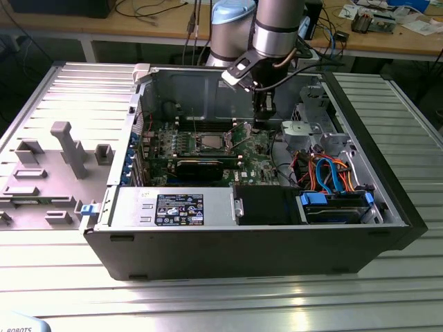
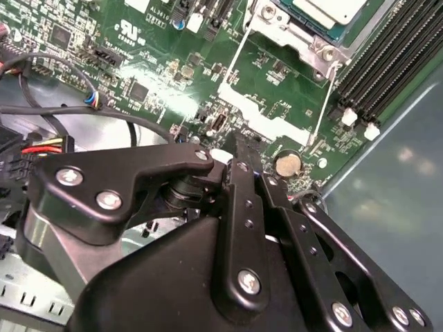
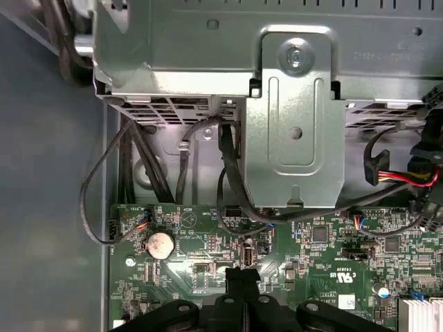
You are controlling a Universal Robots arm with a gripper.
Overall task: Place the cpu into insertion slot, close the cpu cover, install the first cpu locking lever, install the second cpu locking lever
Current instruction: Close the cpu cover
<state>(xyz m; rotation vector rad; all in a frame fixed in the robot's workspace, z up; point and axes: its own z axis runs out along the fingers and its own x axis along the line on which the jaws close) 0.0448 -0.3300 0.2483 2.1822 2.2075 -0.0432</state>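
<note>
From where I stand, the arm's black gripper (image 1: 264, 114) hangs inside the open black computer case (image 1: 242, 249), its fingers (image 3: 234, 280) clenched together on nothing above the green circuit board (image 3: 325, 252) near a round silver coin battery (image 3: 160, 243), while the small silvery-grey square cpu (image 1: 210, 142) sits in the silver-rimmed insertion slot (image 1: 223, 146), apart from the gripper toward the exterior view's left.
</note>
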